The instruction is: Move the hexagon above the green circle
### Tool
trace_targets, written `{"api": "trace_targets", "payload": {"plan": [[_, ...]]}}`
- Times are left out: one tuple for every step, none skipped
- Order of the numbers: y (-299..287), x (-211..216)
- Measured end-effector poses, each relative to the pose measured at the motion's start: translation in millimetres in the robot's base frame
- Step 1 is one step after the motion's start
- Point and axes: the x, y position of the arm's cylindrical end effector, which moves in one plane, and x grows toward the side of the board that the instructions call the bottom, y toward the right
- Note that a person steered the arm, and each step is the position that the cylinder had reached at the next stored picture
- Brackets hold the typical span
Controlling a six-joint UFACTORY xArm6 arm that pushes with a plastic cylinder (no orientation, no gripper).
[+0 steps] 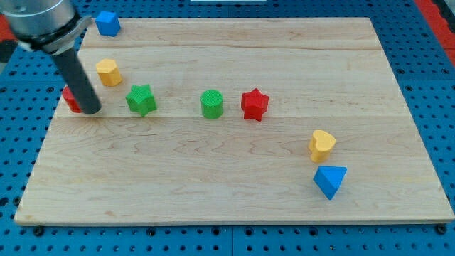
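The pale wooden bench (234, 192) carries everything. The arm has no jaws to open or close, only a dark rod ending in my tip (91, 112), which holds nothing.

The small yellow hexagon block (108, 72) sits just toward the view's top and right of my tip, not touching it. It looks light, rigid and likely to slide easily. It can only be pushed, best square on its left flat face, or it may spin off.

The round green circle block (212, 104) stands well to the right of my tip, beyond a green star block (141, 99).

A red block (70, 99) is half hidden behind the rod, so I cannot tell its shape.
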Motion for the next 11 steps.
{"api": "trace_targets", "payload": {"plan": [[1, -28], [-21, -40], [-12, -72], [0, -88], [-1, -99], [113, -104], [166, -101], [102, -106], [103, -138], [125, -129], [155, -92]]}}
